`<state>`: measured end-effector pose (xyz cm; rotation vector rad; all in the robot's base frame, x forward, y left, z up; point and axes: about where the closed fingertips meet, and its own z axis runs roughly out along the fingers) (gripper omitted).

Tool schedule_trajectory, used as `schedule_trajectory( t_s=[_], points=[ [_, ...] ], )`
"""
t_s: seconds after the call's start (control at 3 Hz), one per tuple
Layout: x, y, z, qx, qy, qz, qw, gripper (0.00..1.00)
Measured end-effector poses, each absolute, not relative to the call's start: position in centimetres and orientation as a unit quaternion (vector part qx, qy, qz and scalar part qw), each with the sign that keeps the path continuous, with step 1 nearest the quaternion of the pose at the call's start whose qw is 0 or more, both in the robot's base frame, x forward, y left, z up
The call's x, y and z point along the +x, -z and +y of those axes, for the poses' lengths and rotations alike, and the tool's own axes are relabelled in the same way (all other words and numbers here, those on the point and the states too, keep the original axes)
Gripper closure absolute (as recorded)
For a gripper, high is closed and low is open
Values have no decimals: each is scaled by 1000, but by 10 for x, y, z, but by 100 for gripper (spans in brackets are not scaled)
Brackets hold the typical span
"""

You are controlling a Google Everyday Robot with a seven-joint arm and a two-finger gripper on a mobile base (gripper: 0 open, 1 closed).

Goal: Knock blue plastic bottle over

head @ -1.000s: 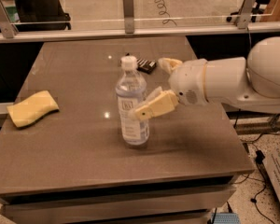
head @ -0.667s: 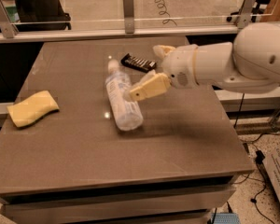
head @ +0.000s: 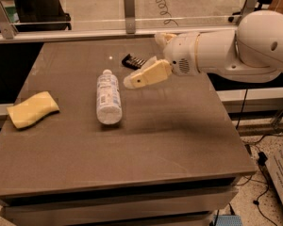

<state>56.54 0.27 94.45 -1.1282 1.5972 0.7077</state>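
The bottle is lying flat on its side left of the middle of the tabletop, its long axis running roughly front to back, with the white cap pointing toward the far edge and the base toward the near edge. A yellow sponge is resting well apart at the left edge, and a small dark object is sitting near the back. A glass barrier is standing behind the tabletop, and cables are trailing over the floor at right. The end effector is hovering just right of the bottle's cap end, its fingers spread apart and gripping nothing. A second ago the bottle was standing upright; it was then tipping, and the arm has been moving up and toward the far edge.
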Motion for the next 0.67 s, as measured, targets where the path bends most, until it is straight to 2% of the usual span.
schedule_trajectory(
  t_s=[0.67],
  points=[
    [527,-946,-53,-471,-288,663,506,0]
  ],
)
